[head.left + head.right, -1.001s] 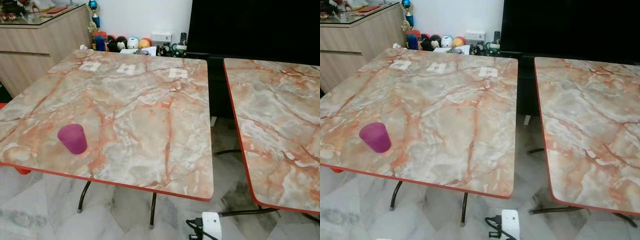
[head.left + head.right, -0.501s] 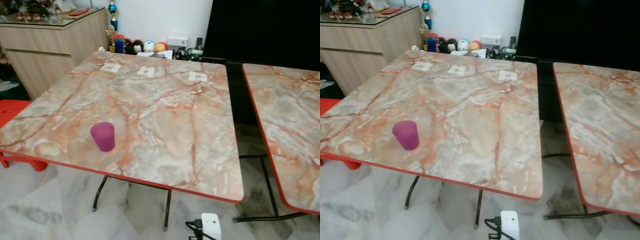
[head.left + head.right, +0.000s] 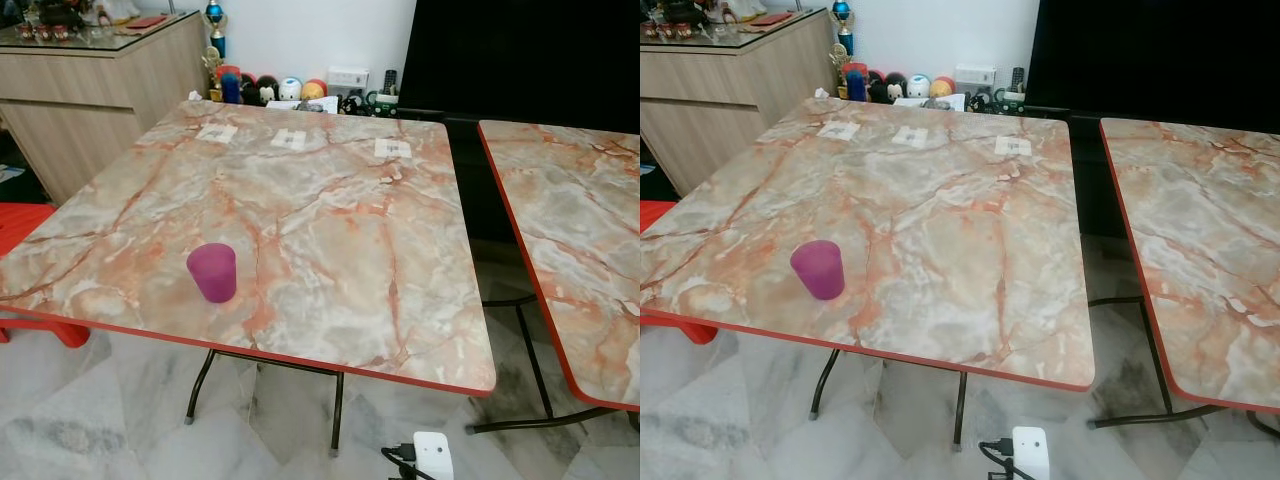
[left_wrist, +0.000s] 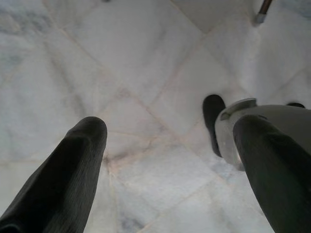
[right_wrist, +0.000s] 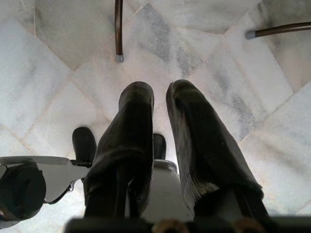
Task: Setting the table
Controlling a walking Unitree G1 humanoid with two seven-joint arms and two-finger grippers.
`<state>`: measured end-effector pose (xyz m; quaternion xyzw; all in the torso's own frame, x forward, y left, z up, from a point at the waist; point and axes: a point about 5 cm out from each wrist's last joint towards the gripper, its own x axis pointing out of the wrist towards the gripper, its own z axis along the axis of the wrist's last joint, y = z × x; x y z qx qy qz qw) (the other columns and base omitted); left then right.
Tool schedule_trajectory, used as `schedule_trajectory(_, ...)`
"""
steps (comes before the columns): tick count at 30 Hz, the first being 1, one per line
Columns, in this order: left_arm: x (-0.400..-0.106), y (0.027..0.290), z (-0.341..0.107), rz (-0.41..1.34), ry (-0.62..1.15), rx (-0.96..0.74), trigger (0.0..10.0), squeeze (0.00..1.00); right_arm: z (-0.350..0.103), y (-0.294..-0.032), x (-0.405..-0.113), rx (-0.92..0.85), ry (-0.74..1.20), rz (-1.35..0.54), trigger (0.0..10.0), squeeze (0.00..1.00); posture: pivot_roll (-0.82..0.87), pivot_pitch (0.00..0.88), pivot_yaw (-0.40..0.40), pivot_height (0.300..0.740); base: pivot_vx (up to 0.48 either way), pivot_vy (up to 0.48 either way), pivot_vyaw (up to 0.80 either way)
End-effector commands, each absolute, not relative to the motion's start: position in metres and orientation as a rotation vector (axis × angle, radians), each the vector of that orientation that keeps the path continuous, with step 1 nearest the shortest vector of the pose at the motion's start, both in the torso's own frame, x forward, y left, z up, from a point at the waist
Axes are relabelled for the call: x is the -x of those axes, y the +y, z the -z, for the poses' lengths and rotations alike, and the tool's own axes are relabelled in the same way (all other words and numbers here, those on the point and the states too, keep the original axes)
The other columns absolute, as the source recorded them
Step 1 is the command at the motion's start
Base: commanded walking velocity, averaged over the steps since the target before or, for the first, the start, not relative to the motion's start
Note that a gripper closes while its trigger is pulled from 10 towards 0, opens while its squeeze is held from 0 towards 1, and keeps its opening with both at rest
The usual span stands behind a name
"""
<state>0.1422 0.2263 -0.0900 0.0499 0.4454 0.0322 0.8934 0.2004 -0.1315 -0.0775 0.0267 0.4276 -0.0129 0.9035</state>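
**Mia:** Where is the cup?

**Ben:** The small purple plastic cup stands upright on the big square table with a pink and grey marble top and a red edge. It is near the front edge, on the robot's left side, and nothing touches it.

**Mia:** Will it be hard to pick up?

**Ben:** I think it is light and stiff. It looks smooth, so it may slip a bit. It could tip over if bumped, but it should not break. I would hold it around the middle, one finger on each side.

**Mia:** What are the robot's hands doing?

**Ben:** Both arms hang down over the white marble floor tiles. The left gripper has its two black fingers spread wide and holds nothing. The right gripper has its fingers almost together, with a thin gap, and holds nothing too.

**Mia:** What else is on the table?

**Ben:** Three small paper labels lie in a row near the far edge. The top looks flat and shiny.

**Mia:** And the room?

**Ben:** A second marble table stands to the right, with a gap between. A light wooden cabinet is at the far left, and a row of little colourful toys sits by the white wall. A white power plug box is up off the floor in front.
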Motion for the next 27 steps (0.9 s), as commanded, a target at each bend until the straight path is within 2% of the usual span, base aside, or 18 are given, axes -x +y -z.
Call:
schedule_trajectory(1,-0.1382,0.2247,0.0922,-0.063,0.945,-0.11,10.0,0.0,0.0786,-0.132,-0.1984,-0.061,0.891,0.035,10.0,0.0,0.02,0.053,-0.007,0.74,0.0,0.0,0.0)
schedule_trajectory(15,-0.1436,0.2191,0.0913,-0.059,0.927,-0.102,10.0,0.0,0.079,-0.135,-0.1975,-0.056,0.892,0.054,10.0,0.0,0.02,0.062,-0.01,0.74,0.0,0.0,0.0)
schedule_trajectory(27,-0.1382,0.2281,0.0909,-0.073,0.929,-0.094,10.0,0.0,0.0797,-0.1362,-0.1963,-0.048,0.896,0.05,10.0,0.0,0.02,0.067,-0.012,0.74,0.0,0.0,0.0)
